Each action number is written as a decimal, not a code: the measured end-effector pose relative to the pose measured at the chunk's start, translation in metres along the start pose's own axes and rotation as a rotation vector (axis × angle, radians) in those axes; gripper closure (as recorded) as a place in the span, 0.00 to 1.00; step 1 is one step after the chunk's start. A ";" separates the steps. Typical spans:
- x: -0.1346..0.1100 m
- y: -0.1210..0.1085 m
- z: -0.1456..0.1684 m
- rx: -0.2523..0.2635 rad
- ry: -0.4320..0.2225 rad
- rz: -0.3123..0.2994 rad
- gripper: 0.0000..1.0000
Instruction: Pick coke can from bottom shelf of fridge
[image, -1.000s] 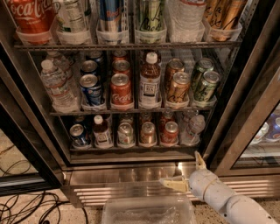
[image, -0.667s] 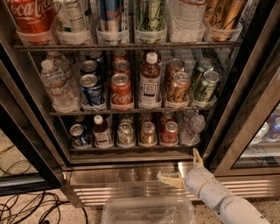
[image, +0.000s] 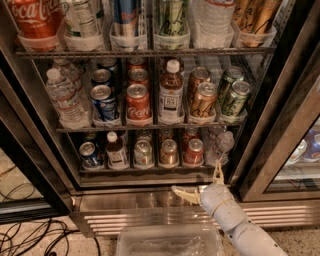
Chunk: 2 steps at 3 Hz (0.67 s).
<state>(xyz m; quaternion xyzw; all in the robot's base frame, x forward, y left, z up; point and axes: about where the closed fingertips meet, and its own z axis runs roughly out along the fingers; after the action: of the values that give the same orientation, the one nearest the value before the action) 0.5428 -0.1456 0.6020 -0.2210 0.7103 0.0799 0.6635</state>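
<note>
The fridge (image: 252, 150) stands open before me. Its bottom shelf (image: 150, 170) holds a row of drinks in clear trays. The red coke can (image: 193, 151) stands there, second from the right, between a copper-coloured can (image: 168, 152) and a water bottle (image: 220, 146). My gripper (image: 201, 183) is open and empty. It hangs in front of the steel base panel (image: 125, 202), just below the shelf's front edge and a little below the coke can. One finger (image: 184, 194) points left and the other (image: 218, 173) points up.
A blue can (image: 90, 154), a small bottle (image: 116, 151) and a silver can (image: 143, 152) fill the shelf's left part. Another Coke can (image: 138, 104) stands on the middle rack. A clear plastic bin (image: 170, 242) lies on the floor below. Cables (image: 35, 235) lie at the left.
My gripper has moved a little left and up along the base panel, closer under the bottom shelf. The drinks have not moved.
</note>
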 end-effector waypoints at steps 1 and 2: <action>-0.004 -0.005 0.008 0.056 -0.043 -0.032 0.06; -0.004 -0.008 0.011 0.094 -0.064 -0.050 0.19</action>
<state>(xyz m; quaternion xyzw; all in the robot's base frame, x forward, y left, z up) 0.5560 -0.1473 0.6063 -0.2044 0.6860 0.0369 0.6973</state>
